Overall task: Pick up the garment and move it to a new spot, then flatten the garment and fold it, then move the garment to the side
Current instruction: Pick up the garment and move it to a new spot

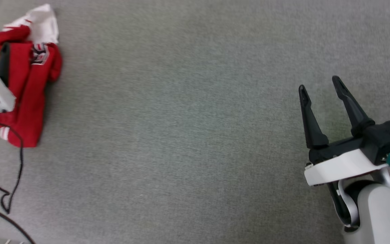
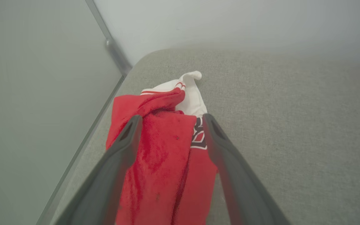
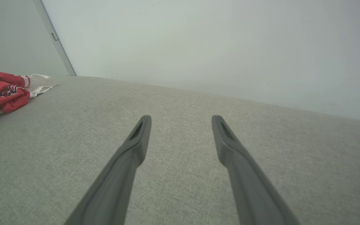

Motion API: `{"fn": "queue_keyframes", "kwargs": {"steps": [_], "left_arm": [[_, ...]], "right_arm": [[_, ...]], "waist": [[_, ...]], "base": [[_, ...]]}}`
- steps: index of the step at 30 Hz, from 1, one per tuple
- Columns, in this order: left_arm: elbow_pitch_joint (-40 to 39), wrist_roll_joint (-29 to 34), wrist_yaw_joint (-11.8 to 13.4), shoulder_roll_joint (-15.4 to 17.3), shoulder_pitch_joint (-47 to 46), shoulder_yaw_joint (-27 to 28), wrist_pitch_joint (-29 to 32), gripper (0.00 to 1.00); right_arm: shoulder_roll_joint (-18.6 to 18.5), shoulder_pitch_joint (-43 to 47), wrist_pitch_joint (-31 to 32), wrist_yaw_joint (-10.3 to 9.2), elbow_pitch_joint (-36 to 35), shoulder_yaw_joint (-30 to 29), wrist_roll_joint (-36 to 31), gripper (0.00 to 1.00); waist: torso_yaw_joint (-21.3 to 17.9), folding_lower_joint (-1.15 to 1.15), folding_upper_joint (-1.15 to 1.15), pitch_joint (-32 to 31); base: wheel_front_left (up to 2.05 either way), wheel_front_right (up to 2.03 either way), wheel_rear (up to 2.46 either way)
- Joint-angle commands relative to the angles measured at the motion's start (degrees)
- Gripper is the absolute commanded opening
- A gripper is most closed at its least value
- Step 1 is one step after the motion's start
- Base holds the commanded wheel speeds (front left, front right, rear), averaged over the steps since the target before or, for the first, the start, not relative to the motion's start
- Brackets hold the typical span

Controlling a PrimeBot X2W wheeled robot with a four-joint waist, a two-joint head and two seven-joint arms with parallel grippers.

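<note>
Left gripper (image 2: pixel 171 120): spread wide, nothing clamped, one finger on either side of a raised red ridge of the garment (image 2: pixel 164 150). Contact between tips and cloth: cannot tell.
Right gripper (image 1: pixel 319 84): likewise parted and empty, poised over bare grey woven surface (image 1: pixel 188 142), well apart from the garment.

Garment location: far left of the head view, near the left edge of the surface, crumpled into a narrow heap close to a pale wall panel (image 2: pixel 27 109). Black cable (image 1: pixel 20 162) hanging in front of the near end in the head view.

Handling (judged): light, soft knit with no stiffness. Likely to sag and unfurl once lifted, so expect a dangling tail. Not fragile; no sign of slipperiness.
Best hold (judged): the bunched red ridge between the left fingers, several layers thick. Preferable to the thin white sleeve (image 2: pixel 191 93), which is prone to pulling out alone.

Orientation: long axis roughly up-and-down the head view, running away from the robot, almost in line with the left fingers. White sleeve with striped trim at the far end; red body and a scrap of striped hem (image 1: pixel 2 133) at the near end. Black-and-white lettering (image 2: pixel 198 137) partly showing on the right flank, mostly buried in folds. Front or back uppermost: cannot tell.
</note>
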Motion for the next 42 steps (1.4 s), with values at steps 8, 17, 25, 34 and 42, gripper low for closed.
{"fn": "queue_keyframes", "kwargs": {"steps": [8,17,25,34,42], "left_arm": [[9.1,-10.0,0.0,6.5,0.0,-2.4,10.0,1.00],[16.9,-14.6,0.1,6.3,0.9,-4.5,19.7,1.00],[16.5,-15.5,0.0,6.4,0.2,-5.9,17.5,0.00],[15.0,-11.5,0.3,8.2,-1.9,-6.4,-0.2,0.00],[13.4,-7.4,1.1,7.9,-1.3,-7.6,-15.6,0.00]], "right_arm": [[0.0,-4.2,-1.7,-0.02,1.4,1.1,0.0,1.00],[-0.2,-5.2,-2.1,-0.02,2.3,1.5,0.3,1.00],[-0.2,-3.6,-2.3,-0.02,2.8,0.7,0.5,1.00],[0.1,-1.2,-2.9,-0.02,4.3,0.3,0.9,1.00],[0.3,2.1,-3.5,-0.02,5.0,-0.7,2.3,1.00]], "waist": [[-4.7,-0.01,0.00,6.8],[-5.6,-0.01,0.00,8.0],[-6.1,-0.01,0.00,5.5],[-5.3,-0.01,0.00,-2.8],[-5.3,-0.01,0.00,-11.7]], "base": [[0.00,0.00,0.00],[0.00,0.00,0.00],[0.00,0.00,0.00],[0.00,0.00,0.00],[0.00,0.00,0.00]]}}
